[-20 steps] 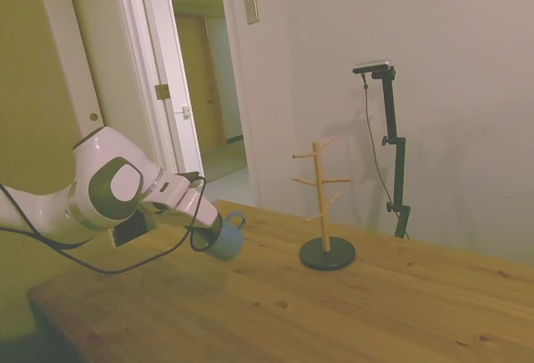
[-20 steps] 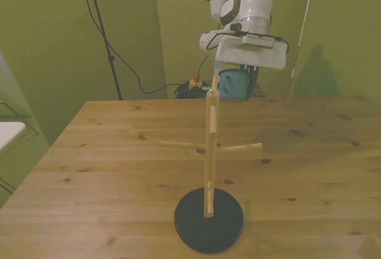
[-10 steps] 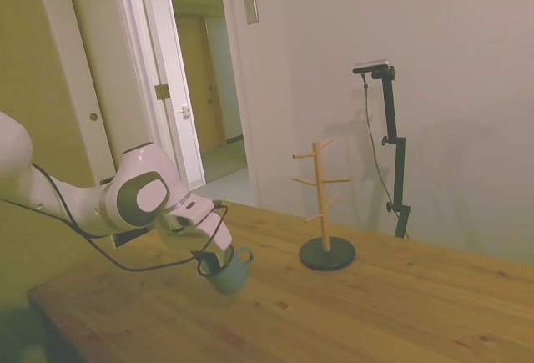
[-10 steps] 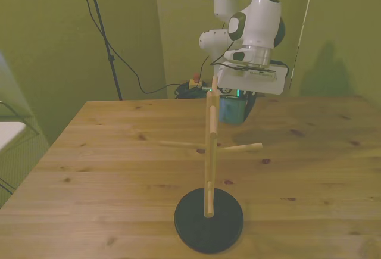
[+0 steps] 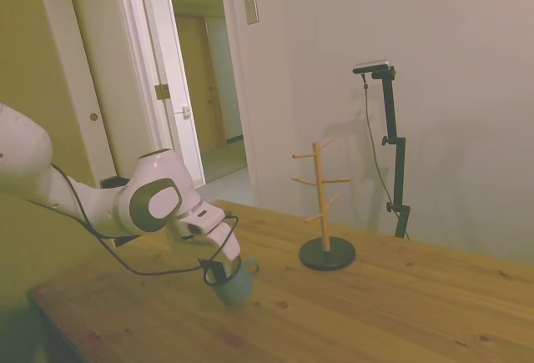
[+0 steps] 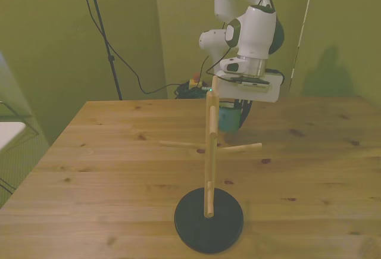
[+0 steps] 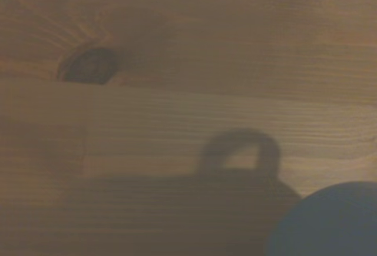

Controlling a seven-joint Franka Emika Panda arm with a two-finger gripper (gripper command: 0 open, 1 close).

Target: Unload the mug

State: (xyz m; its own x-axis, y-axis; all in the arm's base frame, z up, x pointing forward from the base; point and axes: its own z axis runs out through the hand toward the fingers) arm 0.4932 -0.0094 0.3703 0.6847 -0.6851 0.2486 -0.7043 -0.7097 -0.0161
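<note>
Gripper clenched on mug, low over table. Mug upright, well apart from rack.

The mug sits low at the table, under the gripper, which holds it from above. Whether it touches the wood cannot be told. In the side view the peg rack stands on the table to the right of the mug, and well apart from it. In the front view the mug is behind the peg rack, a bit toward the front view's right. The wrist view shows the mug above bare table.
</note>
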